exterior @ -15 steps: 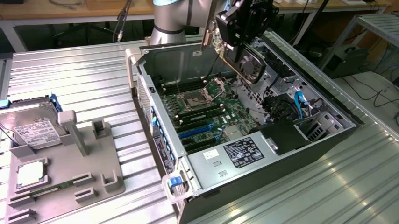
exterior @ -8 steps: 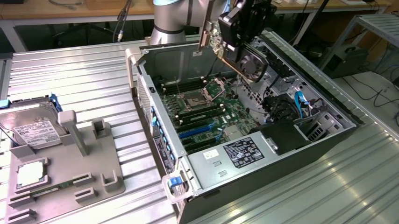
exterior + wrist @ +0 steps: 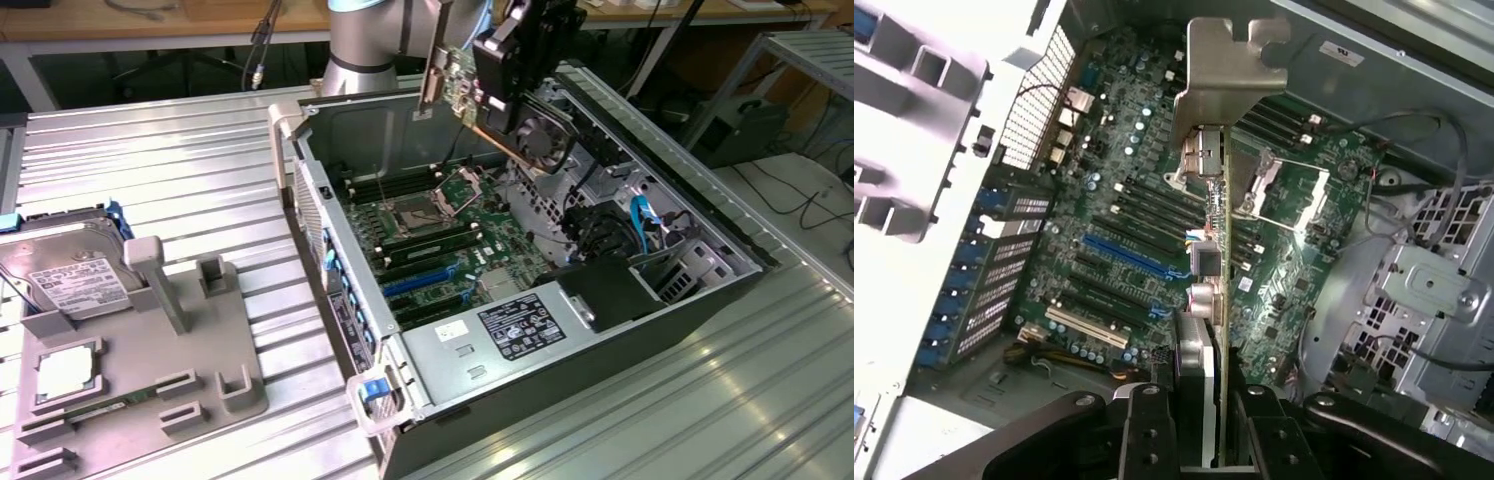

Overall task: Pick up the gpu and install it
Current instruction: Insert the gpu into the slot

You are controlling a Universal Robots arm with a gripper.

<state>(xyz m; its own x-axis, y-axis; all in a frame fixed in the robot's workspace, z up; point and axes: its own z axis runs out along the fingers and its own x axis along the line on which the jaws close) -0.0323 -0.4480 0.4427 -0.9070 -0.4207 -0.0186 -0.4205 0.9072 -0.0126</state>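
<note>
gpu [image 3: 1218, 240] hangs edge-on over the open pc case [image 3: 667, 300], above the motherboard [image 3: 441, 240], not yet seated in any slot. its silver bracket [image 3: 1229, 70] is at the end away from the wrist. gripper [image 3: 1204, 440] is clamped on the card's middle, one finger per face. judging by looks: light, stiff, but fragile w/ thin board and bare parts. best held by the board edges, off the components. exact pad contact is hard to read. hard drive [image 3: 74, 280] sits on the gray tray [image 3: 200, 350] at exterior view's left, well apart.

A lab, with metal workbench [image 3: 160, 150], opened computer case [image 3: 641, 400], desks [image 3: 134, 22] behind.
</note>
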